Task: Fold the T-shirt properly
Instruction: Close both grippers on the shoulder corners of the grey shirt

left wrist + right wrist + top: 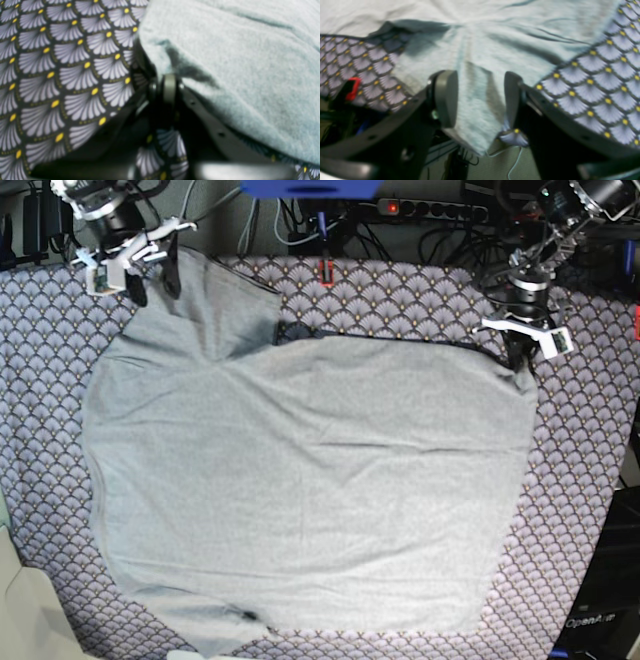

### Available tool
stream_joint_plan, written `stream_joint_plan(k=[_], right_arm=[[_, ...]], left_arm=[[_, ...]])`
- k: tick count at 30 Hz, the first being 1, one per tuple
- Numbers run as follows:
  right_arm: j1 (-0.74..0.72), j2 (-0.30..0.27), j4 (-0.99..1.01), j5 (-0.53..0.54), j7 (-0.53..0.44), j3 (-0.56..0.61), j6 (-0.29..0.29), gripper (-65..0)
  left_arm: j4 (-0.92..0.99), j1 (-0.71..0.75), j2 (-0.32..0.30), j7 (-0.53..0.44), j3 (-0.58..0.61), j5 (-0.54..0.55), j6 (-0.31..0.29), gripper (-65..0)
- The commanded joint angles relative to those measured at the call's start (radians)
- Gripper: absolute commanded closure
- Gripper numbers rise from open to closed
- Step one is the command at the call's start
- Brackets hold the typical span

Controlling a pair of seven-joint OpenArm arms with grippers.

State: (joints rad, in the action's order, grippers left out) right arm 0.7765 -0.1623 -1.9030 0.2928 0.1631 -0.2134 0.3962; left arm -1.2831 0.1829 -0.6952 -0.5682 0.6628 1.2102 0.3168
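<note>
One T-shirt (300, 480) lies spread over the patterned cloth (590, 480), its long axis running left to right across the base view; which end is the collar is hard to tell. At the upper left corner, the right gripper (480, 100) stands open, its two fingers well above the grey fabric without pinching it. At the upper right corner, the left gripper (166, 85) is closed at the shirt's edge, seemingly nipping it. Two grippers, one shirt, one cloth.
</note>
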Motion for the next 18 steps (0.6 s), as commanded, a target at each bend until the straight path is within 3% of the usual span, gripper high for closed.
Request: stream_joint_plan(k=[1,6,11,18], right_arm=[[0.008,-0.004,-0.017,0.01,-0.024,-0.016,0.01,-34.2],[0.001,0.016,-0.014,0.01,-0.023,-0.017,0.07,-41.2],[-0.062,0.04,0.032,0.056,0.045,-0.036,0.07,-41.5],[-0.113,0.062,0.101,0.138,0.094,-0.154,0.129,-41.4]], left_arm=[[-0.007,0.007,-0.01,0.047,0.002,0.02,-0.006,0.0],[-0.008,0.007,-0.027,0.047,0.004,0.02,-0.006,0.0],[-0.04,0.007,-0.036,0.047,0.004,0.02,-0.006,0.0],[-0.063,0.008,-0.06,0.047,0.004,0.02,-0.003,0.0]])
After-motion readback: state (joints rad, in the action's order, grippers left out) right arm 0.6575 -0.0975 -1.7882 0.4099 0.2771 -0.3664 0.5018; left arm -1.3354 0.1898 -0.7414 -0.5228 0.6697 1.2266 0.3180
